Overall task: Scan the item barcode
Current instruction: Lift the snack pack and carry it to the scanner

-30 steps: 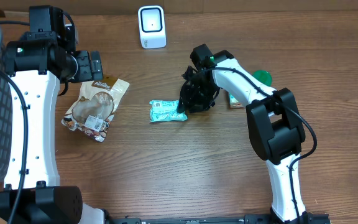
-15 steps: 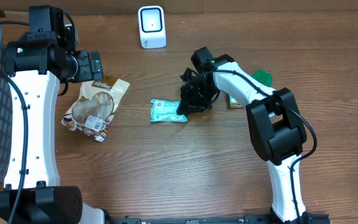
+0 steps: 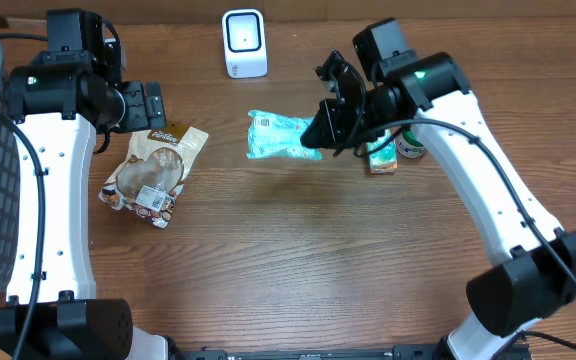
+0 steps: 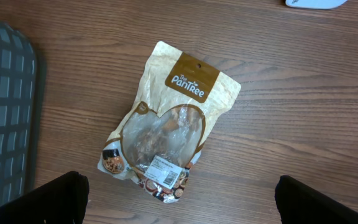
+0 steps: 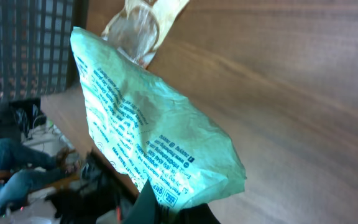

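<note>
Now the right gripper (image 3: 320,132) pinches shut on the green packet (image 3: 280,136), its small print unreadable, in the upper middle of the overhead view, while the left gripper (image 3: 153,108) gapes empty over the tan "The PanTree" pouch (image 4: 166,124).

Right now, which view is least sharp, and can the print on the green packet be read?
Right wrist: softest; the packet is close, its print visible but mostly too blurred to read, the table behind smeared. Overhead: even light, packet slightly soft. Left wrist: sharp, label on the bag legible.
</note>
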Robot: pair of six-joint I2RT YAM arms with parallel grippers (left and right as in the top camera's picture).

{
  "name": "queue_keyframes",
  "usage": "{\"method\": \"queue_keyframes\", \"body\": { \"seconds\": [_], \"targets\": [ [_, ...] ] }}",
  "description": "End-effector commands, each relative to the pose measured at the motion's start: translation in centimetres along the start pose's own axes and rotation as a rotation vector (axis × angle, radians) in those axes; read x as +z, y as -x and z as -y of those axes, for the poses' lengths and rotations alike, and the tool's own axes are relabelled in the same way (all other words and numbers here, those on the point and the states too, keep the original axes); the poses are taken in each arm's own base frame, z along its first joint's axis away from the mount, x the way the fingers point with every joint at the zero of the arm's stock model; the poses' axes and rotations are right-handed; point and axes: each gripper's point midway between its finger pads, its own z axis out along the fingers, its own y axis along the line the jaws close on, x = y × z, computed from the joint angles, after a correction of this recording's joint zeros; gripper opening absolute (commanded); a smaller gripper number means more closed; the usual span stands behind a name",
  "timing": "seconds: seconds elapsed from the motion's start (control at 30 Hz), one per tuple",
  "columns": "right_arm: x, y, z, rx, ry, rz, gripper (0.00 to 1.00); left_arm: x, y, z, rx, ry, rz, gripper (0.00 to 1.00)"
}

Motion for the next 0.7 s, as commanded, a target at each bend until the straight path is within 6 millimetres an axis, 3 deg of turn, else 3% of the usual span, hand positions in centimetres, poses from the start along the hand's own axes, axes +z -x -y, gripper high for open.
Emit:
{"method": "queue_keyframes", "body": {
  "seconds": [0.0,0.23,0.37,0.5,0.67],
  "targets": [
    [-0.4,-0.6,-0.4,-0.012,0.010,-0.016,0.04,-0.8,0.4,0.0,-0.012,-0.007,0.026,0.99],
    [-0.3,-0.6,-0.6,-0.018,0.009,-0.018,0.04,-0.8,0.4,0.0,-0.012,-0.007,0.025,1.00],
    [-1.0,1.1,0.3,0.011,-0.125,0.062,0.04,-0.8,0.4,0.0,-0.012,-0.007,0.026,1.00],
    [-3.4,4.9,0.2,-0.040,-0.288,0.216,0.04,-0.8,0.4,0.0,-0.012,-0.007,0.026,0.99],
    [-5.8,12.0,1.1,-0.190,-0.572,0.491,0.04,-0.8,0.4,0.0,-0.012,-0.007,0.026,0.99]
  ]
}}
